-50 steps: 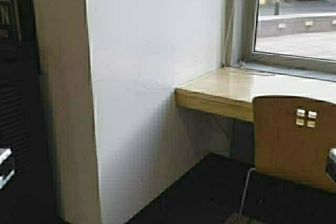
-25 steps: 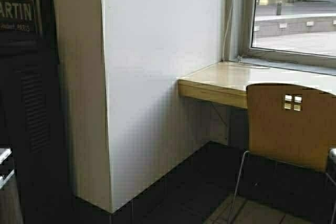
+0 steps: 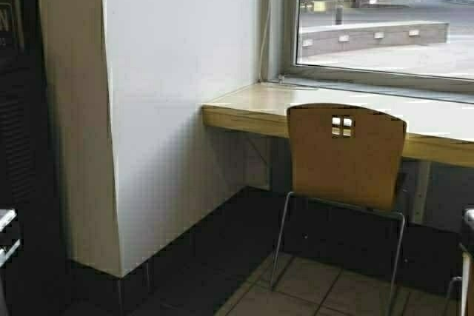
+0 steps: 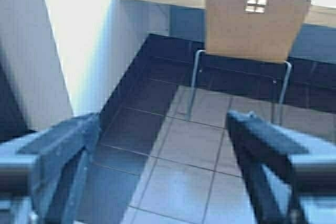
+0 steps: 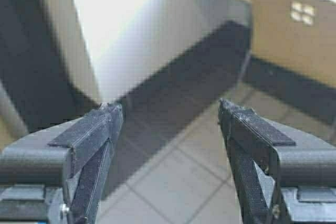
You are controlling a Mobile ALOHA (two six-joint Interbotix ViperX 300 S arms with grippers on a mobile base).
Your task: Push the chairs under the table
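**Currently backing away: one chair already pushed in**

Nearest the robot, both arms are hanging high above the tiled floor [image 4: 184,150]. The left gripper [image 4: 163,145] is holding its fingers spread wide and gripping nothing; the right gripper [image 5: 170,140] is likewise standing wide and holding nothing. Neither one is touching any furniture.

Farther ahead, a tan plywood chair [image 3: 346,155] is standing on thin metal legs with its backrest facing the robot, well apart from both grippers. Its seat is appearing to sit partly beneath the table [image 3: 244,112], a pale wood counter running along the window [image 3: 385,27] and ending at the white wall [image 3: 181,109].

Judged from this layout, the push is already over: the robot is moving away from the backrest, and the chair is staying in at the table.
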